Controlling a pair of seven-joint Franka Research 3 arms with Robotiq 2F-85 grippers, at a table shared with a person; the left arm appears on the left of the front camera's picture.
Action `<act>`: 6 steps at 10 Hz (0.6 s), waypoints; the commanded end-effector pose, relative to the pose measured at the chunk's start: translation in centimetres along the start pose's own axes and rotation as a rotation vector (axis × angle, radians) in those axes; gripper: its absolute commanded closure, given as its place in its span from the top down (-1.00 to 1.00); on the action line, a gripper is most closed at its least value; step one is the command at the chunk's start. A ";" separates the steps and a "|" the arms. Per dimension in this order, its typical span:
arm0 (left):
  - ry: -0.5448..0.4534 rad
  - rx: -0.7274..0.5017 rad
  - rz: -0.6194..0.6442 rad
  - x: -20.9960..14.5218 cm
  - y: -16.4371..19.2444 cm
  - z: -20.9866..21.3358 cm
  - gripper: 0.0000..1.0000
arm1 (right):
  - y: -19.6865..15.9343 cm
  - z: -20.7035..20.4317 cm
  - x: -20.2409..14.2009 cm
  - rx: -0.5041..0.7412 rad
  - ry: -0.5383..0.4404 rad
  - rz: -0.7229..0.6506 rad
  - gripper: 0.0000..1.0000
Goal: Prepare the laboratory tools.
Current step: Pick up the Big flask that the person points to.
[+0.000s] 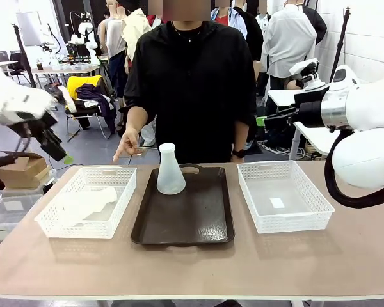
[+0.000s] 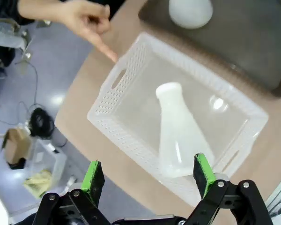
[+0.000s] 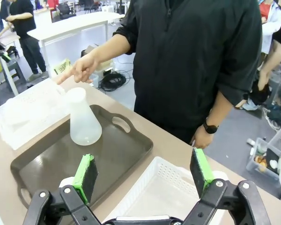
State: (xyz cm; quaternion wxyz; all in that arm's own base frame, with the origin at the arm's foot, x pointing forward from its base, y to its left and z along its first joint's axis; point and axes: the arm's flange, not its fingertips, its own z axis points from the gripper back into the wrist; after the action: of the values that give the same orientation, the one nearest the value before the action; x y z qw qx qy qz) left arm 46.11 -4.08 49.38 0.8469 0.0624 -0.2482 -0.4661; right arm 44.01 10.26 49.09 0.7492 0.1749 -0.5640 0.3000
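Observation:
One frosted-white conical flask [image 1: 170, 171] stands upright at the far end of the dark brown tray [image 1: 185, 224]; the right wrist view has this flask [image 3: 83, 119] too. A second flask [image 1: 83, 203] lies on its side in the left white basket [image 1: 86, 201], seen from above as flask [image 2: 178, 133] in the left wrist view. My left gripper [image 2: 147, 176] hangs open high off that basket's left side, nothing between its fingers. My right gripper [image 3: 143, 176] is open, high over the right basket [image 3: 154, 197]. The person's hand [image 1: 126, 146] points a finger down at the left basket.
The right white basket [image 1: 285, 195] holds only a small label. The person stands at the table's far edge, other hand [image 3: 201, 138] resting there. A cardboard box [image 1: 22, 169] and clutter sit on the floor left of the table. My left arm [image 1: 25, 118] is raised beyond the table's left edge.

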 end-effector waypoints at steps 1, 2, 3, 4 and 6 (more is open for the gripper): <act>0.146 0.046 -0.087 2.2 1.0 -2.6 1.00 | -0.1 0.0 0.1 -0.004 -0.011 0.007 1.00; 0.217 0.012 -0.135 3.4 0.8 -4.9 1.00 | -0.1 0.0 0.1 -0.004 -0.011 0.007 1.00; 0.252 0.002 -0.131 4.4 0.7 -6.6 1.00 | -0.1 0.0 0.1 -0.004 -0.011 0.007 1.00; 0.265 -0.010 -0.127 5.3 0.1 -7.9 1.00 | -0.1 0.0 0.1 -0.004 -0.011 0.007 1.00; 0.274 -0.035 -0.085 6.6 -1.5 -11.0 1.00 | -0.1 0.0 0.1 -0.004 -0.011 0.007 1.00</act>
State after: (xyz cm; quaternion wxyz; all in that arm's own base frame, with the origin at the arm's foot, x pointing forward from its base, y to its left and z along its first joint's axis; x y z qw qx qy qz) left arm 52.43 -10.67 41.98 0.8424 0.1250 -0.1219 -0.5098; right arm 44.02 10.23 49.09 0.7492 0.1746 -0.5641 0.3000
